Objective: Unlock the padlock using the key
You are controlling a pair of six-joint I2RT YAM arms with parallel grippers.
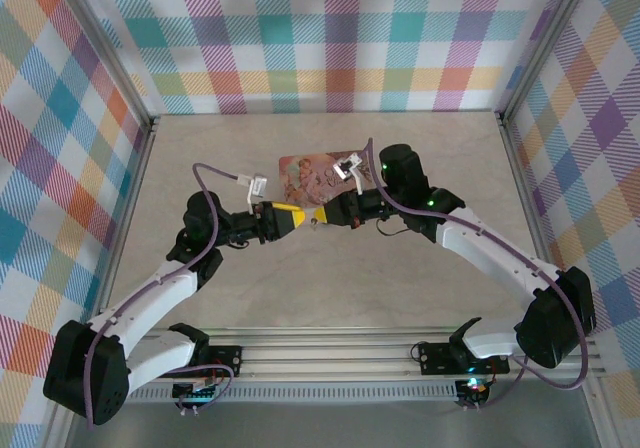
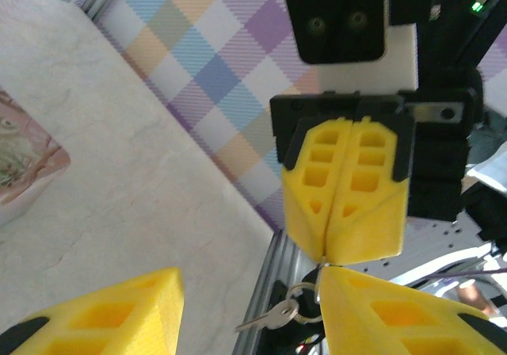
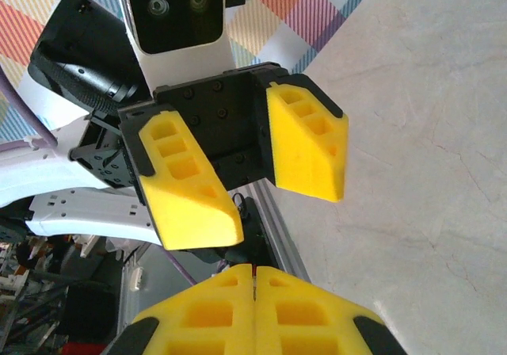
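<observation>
From above, your left gripper (image 1: 300,218) and right gripper (image 1: 330,215) meet nose to nose over the table (image 1: 330,298), by the pink tin (image 1: 305,173). Left wrist: the right jaws are shut tight, pinching the ring the key (image 2: 269,318) dangles from (left jaws half open, holding nothing). Right wrist agrees; where the padlock sits I can't tell, so I'd call the unlocking not yet done.

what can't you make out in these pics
top view: anything between the left tool and right tool is too small, under their fingers
left wrist view: key ring partly hidden behind the tools' fingers; pink tin cut by left edge
right wrist view: shut fingers hide what they pinch
</observation>
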